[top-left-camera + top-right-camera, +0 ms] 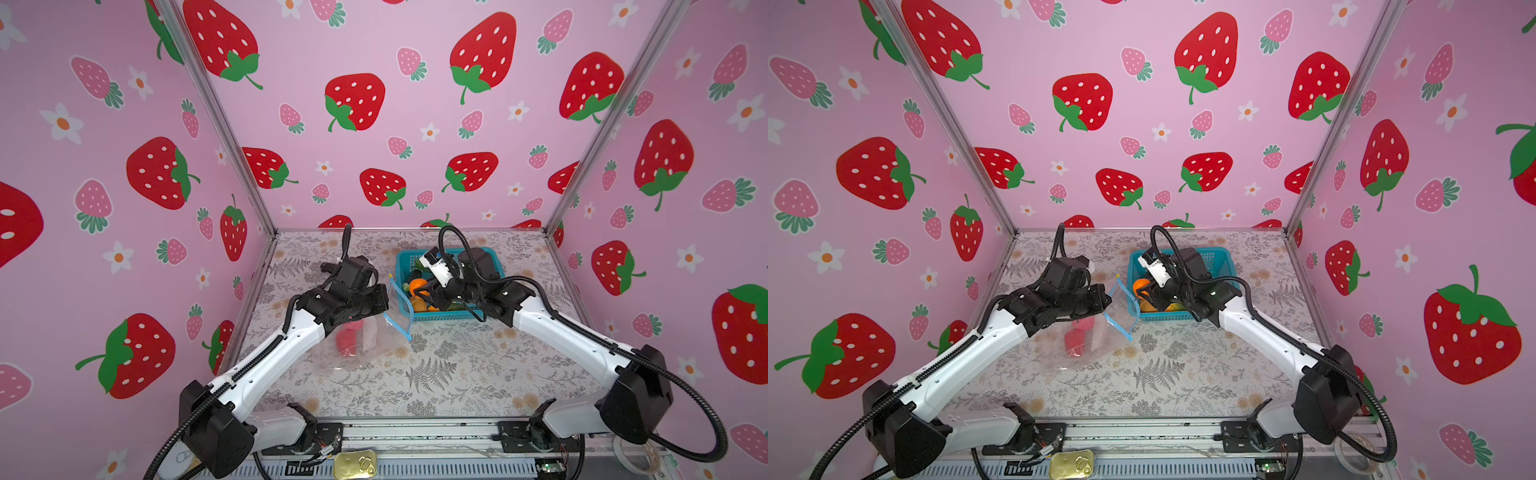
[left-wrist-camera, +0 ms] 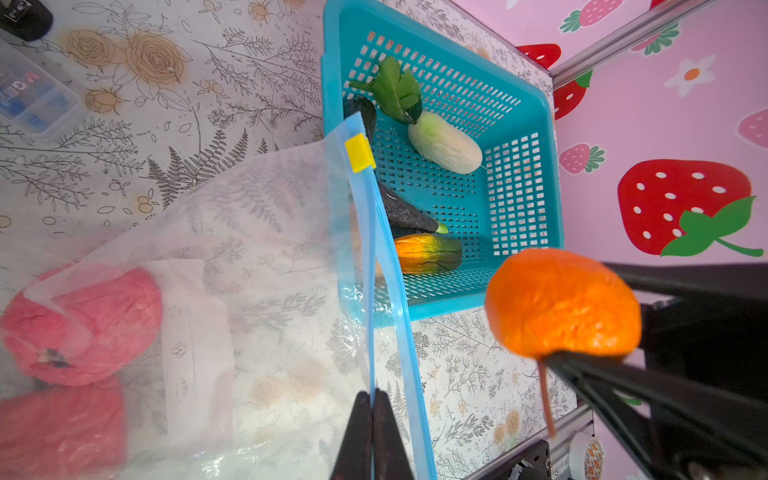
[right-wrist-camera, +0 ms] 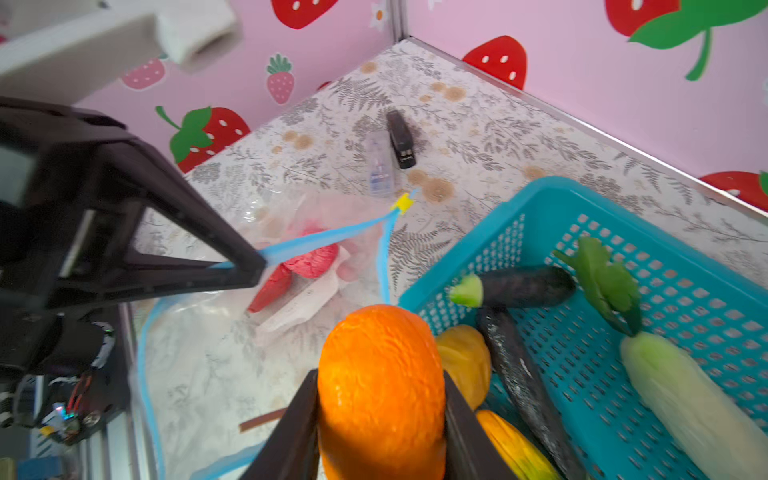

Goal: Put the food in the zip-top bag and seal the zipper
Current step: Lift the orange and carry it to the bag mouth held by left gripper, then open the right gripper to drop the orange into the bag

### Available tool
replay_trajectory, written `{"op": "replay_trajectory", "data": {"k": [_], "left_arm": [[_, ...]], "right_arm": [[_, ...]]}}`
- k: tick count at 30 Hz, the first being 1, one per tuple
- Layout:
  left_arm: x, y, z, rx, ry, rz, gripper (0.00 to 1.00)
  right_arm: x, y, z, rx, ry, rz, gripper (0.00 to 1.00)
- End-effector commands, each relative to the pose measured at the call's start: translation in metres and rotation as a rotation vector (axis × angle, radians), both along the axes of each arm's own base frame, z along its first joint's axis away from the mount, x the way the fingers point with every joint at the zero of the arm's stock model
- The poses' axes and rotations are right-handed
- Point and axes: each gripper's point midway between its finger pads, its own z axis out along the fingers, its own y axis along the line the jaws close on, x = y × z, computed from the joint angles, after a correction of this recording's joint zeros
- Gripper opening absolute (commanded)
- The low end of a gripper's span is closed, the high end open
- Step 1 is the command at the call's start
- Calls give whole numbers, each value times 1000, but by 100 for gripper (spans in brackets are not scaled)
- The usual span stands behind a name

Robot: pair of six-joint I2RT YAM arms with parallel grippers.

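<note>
Floral tabletop (image 1: pixel 457 374): right claw (image 3: pixel 379 399) clamps orange (image 2: pixel 561 303) near bag (image 2: pixel 249 249); left claw (image 2: pixel 374 415) pinches zipper (image 2: pixel 386 270).

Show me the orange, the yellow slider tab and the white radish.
orange (image 3: pixel 380 386), right wrist view, middle of its peel.
slider tab (image 2: pixel 360 152), left wrist view, centre of the yellow clip.
radish (image 2: pixel 444 143), left wrist view, white body, not the leaves.

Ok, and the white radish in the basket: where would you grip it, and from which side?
Probably the white radish mid-body, from above, jaws across its short width. It lies on its side in the basket, whose walls block a sideways approach; its leaves look too irregular.
</note>
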Motion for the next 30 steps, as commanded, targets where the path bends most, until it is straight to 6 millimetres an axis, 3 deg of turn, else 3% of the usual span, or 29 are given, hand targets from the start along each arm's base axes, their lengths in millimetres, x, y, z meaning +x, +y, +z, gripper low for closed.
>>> {"op": "replay_trajectory", "data": {"k": [1, 6, 13, 30], "left_arm": [[2, -1, 12, -27, -21, 7, 2], [1, 0, 15, -30, -23, 8, 2], [-2, 1, 18, -33, -26, 8, 2], [-1, 2, 26, -36, -48, 2, 2]], "right_arm": [[-18, 16, -4, 22, 32, 61, 35], [-26, 33, -25, -22, 57, 98, 36], [-26, 40, -44, -62, 68, 111, 37], [-25, 56, -65, -112, 92, 122, 43]]}}
